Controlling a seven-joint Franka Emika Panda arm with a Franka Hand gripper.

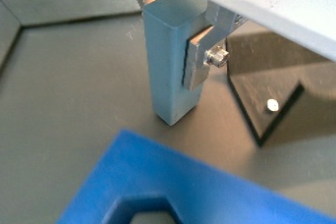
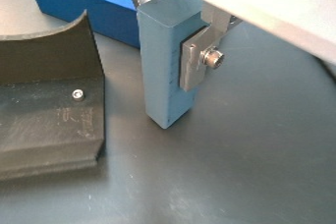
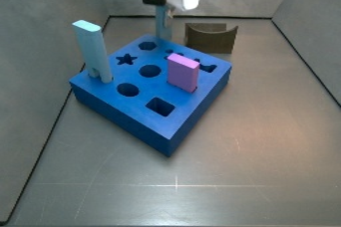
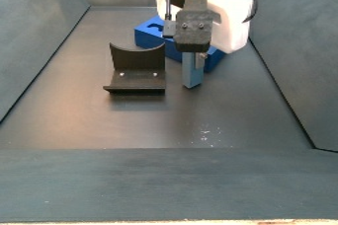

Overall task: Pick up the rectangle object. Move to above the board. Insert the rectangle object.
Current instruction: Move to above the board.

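Note:
My gripper (image 1: pixel 176 53) is shut on the rectangle object (image 1: pixel 163 83), a slim pale grey-blue bar held upright near its top end. One silver finger (image 2: pixel 195 61) presses its side; the opposite finger is hidden behind the bar. In a side view the gripper (image 4: pixel 195 49) holds the bar (image 4: pixel 193 74) beside the board (image 4: pixel 150 32), with its lower end close to the floor. The board (image 3: pixel 150 100) is a thick blue slab with cut-out holes. The bar (image 3: pixel 163 27) stands just behind its far corner. In both wrist views the board (image 1: pixel 178 184) (image 2: pixel 77 7) lies close by.
A wider sky-blue bar (image 3: pixel 91 52) and a short pink block (image 3: pixel 184 73) stand in the board. The dark fixture (image 4: pixel 134 69) (image 3: pixel 209 37) (image 2: pixel 46 100) (image 1: pixel 269 100) sits on the floor next to the held bar. Grey walls ring the floor.

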